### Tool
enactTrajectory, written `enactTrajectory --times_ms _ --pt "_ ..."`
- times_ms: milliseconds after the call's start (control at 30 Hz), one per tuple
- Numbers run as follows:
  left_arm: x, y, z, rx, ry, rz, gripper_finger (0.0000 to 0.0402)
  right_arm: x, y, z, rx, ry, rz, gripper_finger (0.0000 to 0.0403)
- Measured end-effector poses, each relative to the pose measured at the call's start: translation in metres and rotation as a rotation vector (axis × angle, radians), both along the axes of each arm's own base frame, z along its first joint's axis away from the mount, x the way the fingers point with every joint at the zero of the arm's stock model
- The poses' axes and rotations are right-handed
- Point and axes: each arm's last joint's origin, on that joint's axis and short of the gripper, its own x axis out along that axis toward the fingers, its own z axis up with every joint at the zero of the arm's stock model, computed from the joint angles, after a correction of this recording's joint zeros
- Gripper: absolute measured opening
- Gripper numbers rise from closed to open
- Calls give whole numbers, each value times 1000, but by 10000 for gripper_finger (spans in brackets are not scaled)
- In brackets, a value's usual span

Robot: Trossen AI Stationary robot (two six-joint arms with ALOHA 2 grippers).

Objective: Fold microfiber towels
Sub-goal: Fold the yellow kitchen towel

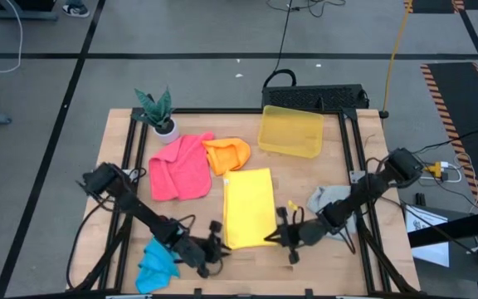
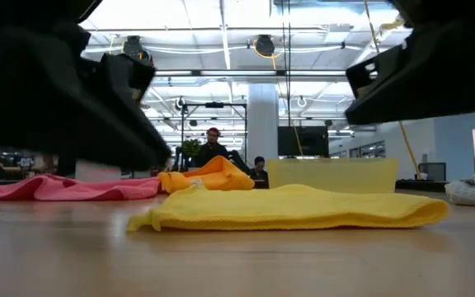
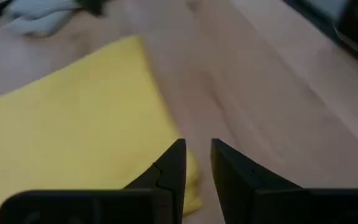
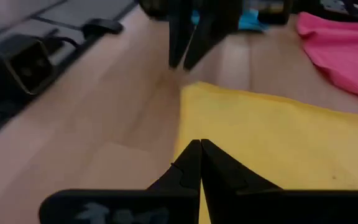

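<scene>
A yellow towel lies folded into a long rectangle at the table's middle, flat on the wood. Just left of its near end, my left gripper hovers with its fingers a little open and nothing between them. My right gripper is shut above the towel's near right edge and holds nothing. A pink towel and an orange towel lie crumpled at the far left. A blue towel sits at the near left, and a grey towel at the right.
A translucent yellow bin stands at the far right of centre. A small potted plant stands at the far left corner. Black frame rails run along the table's sides. Bare wood shows between the yellow towel and the grey one.
</scene>
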Motion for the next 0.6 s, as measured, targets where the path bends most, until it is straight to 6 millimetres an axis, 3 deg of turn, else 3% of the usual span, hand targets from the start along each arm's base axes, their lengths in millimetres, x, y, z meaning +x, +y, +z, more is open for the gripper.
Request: enactTrajectory --times_ms 167,400,600 --pt "15 -12 -9 154 107 -41 96 -3 7 2 4 -25 27 0" --pt "26 -16 7 178 192 98 138 -2 6 3 -7 -31 28 0" --pt "23 -15 3 176 245 138 118 -2 6 3 -8 -30 28 0"
